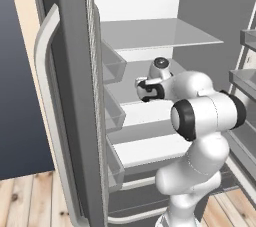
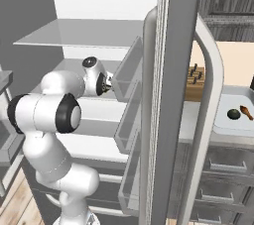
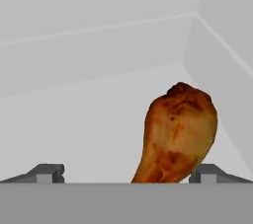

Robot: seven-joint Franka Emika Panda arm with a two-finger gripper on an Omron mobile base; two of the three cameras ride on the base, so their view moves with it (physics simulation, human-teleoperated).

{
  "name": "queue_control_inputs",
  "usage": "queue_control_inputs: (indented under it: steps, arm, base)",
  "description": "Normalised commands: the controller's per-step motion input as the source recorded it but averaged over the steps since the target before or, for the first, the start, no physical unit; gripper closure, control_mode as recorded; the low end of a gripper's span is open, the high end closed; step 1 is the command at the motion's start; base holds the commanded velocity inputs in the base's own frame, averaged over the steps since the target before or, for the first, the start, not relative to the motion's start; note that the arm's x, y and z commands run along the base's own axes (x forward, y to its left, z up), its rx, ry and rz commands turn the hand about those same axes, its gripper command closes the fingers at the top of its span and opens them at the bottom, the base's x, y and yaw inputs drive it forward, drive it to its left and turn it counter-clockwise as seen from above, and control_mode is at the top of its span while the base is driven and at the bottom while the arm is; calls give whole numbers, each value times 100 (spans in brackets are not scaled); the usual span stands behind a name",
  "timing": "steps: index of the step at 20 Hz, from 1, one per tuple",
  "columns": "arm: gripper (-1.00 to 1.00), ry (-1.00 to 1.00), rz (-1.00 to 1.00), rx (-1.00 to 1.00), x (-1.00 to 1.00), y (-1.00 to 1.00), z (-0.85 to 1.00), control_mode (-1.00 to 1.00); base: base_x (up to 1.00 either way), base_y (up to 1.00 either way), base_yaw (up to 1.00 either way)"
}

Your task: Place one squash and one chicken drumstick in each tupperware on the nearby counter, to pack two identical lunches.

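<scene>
Inside the open fridge, the arm reaches over a white shelf (image 1: 150,113), and the hand view looks along the pincer (image 3: 126,173) at a chicken drumstick (image 3: 178,136) lying on that shelf near the back corner. The drumstick sits off centre: it crowds the right-hand fingertip (image 3: 207,172), while the other tip stands well away across bare shelf, so the tips are apart with nothing clamped. Its long axis runs from the thin end near the tips to the thick end farther off, leaning a little right. The hand probably needs to shift toward that side before closing. On the counter (image 2: 198,120) outside, a white tupperware (image 2: 225,125) already holds a dark squash (image 2: 233,114) and another drumstick (image 2: 246,112).
</scene>
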Motion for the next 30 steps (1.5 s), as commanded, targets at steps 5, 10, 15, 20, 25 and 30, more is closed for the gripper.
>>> queue_control_inputs:
  steps: [5, 10, 15, 20, 25, 30]
  arm:
    - [-100, 3, -2, 0, 38, -9, -18, -100]
    - [-100, 2, -2, 0, 18, -7, -30, -100]
    - [100, 0, 0, 0, 0, 0, -62, -100]
    - [100, 0, 0, 0, -3, -6, -67, -100]
    - [100, -4, 0, 0, 0, -3, -15, -100]
    - [100, -2, 3, 0, -40, 7, -36, -100]
  base:
    - [0, 0, 0]
    - [0, 0, 0]
    - [0, 0, 0]
    - [0, 0, 0]
    - [0, 0, 0]
    - [0, 0, 0]
